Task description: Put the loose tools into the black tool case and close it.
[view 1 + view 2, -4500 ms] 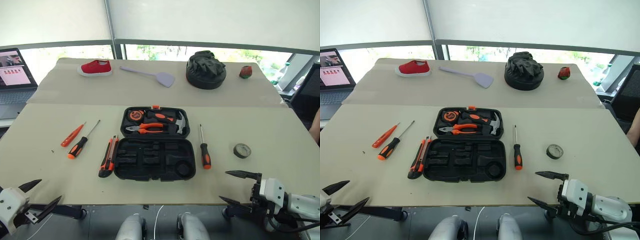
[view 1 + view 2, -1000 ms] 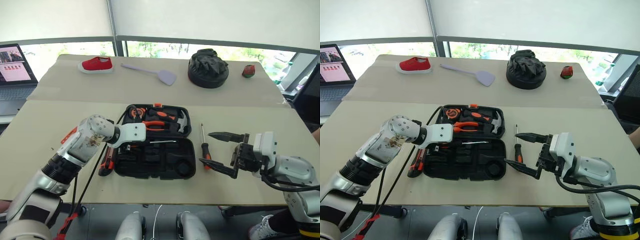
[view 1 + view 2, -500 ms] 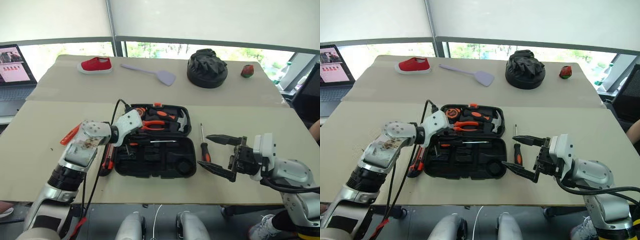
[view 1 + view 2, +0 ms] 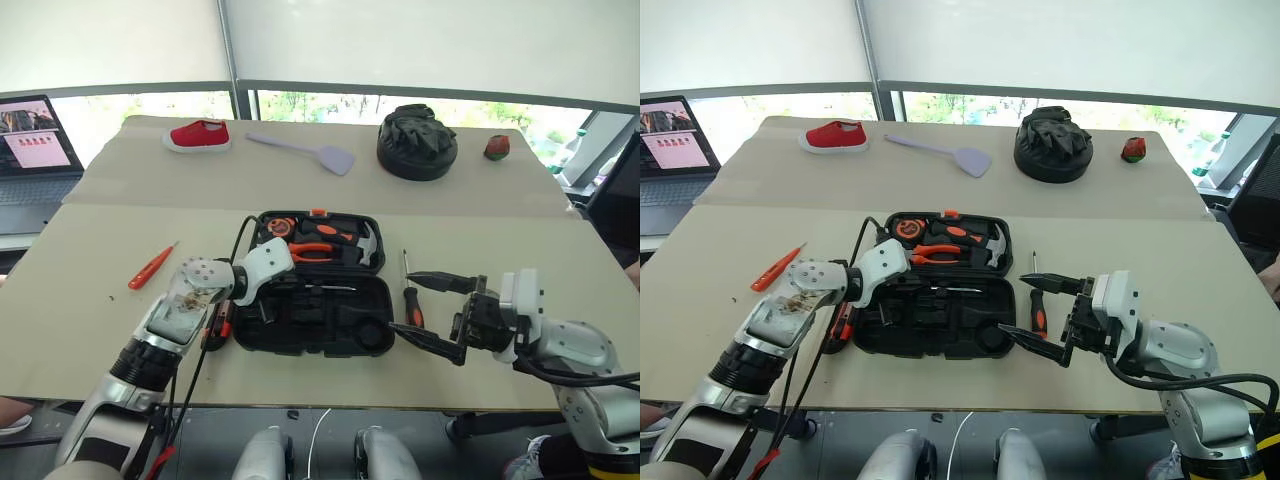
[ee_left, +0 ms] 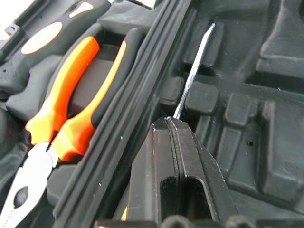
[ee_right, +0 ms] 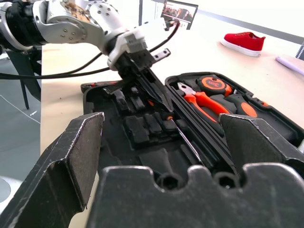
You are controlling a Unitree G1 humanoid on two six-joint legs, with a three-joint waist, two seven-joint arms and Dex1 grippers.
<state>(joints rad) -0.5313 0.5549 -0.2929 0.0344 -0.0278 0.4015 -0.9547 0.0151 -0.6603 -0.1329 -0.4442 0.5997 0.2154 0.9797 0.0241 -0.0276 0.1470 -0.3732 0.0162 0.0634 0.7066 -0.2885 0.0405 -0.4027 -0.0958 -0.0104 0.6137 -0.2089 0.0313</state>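
Black moulded case: the black tool case [image 4: 318, 298] is lying open on the table [image 4: 90, 330], pliers [image 5: 61, 123] sitting in its far half.
Left gripper: the left gripper [image 5: 173, 137] is pressing its fingers together over the near half, a screwdriver shaft [image 5: 194, 66] lying in the recess just past the tips.
Right gripper: the right gripper [image 4: 428, 312] is hovering with fingers spread wide by the case's right end.
Loose tools: a black-and-orange screwdriver [image 4: 409, 296] is lying beside that gripper; the slim orange screwdriver [image 4: 151, 266] is lying well left.
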